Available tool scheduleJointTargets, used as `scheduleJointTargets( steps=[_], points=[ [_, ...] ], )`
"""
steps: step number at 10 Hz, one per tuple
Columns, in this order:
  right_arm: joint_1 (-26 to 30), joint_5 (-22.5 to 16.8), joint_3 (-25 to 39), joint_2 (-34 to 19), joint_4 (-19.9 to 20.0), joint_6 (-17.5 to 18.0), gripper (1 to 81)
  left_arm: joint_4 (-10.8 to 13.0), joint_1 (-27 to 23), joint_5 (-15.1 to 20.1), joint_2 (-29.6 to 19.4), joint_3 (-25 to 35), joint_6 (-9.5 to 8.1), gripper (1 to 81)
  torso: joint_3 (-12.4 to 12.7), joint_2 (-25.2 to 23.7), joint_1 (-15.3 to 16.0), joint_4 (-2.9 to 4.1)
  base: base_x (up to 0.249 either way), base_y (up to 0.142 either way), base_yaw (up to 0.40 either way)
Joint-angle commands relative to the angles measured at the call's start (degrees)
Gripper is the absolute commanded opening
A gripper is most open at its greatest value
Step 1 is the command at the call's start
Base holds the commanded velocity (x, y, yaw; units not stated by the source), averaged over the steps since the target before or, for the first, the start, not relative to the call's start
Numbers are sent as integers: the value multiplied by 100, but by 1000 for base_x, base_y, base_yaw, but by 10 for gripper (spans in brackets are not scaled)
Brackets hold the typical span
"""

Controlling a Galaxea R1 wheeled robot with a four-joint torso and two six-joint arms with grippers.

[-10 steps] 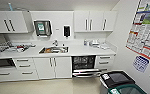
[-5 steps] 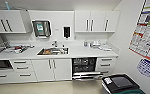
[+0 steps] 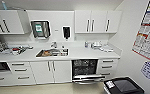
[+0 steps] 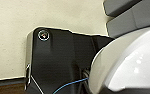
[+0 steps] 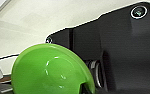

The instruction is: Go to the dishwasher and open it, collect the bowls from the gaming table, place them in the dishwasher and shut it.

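The dishwasher [image 3: 85, 68] sits under the white counter, right of the sink. Its steel door [image 3: 88, 78] is folded down and the dark racks show inside. Close against the right wrist camera is a bright green bowl [image 5: 51, 71], carried over the pale floor. My right gripper [image 5: 84, 88] appears as a dark piece at the bowl's rim and is shut on it. A pale glossy bowl [image 4: 131, 62] looms in the left wrist view, carried in my left gripper [image 4: 121, 90]. The gaming table is out of view.
A black bin with a dark lid [image 3: 123, 86] stands on the floor just right of the open door. The right wall [image 3: 131, 57] carries posters. White cabinets and drawers [image 3: 51, 71] flank the dishwasher, and dishes lie on the counter [image 3: 78, 53].
The head view has moved closer to the kitchen. The dishwasher door stays down and nothing in the kitchen has moved.
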Motion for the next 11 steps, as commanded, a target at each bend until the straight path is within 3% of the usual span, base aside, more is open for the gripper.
scheduleJointTargets(
  steps=[1, 11],
  points=[
    [231, -99, 64, -41, -76, -13, 10, 33, -188, 42, -115, 15, -5, 10, 0, 0, 0, 0, 127, 0, 0],
    [231, -99, 55, -32, -76, -13, 10, 33, -188, 42, -106, 24, -13, 10, 0, 0, -5, 0, 99, 0, 0]
  ],
)
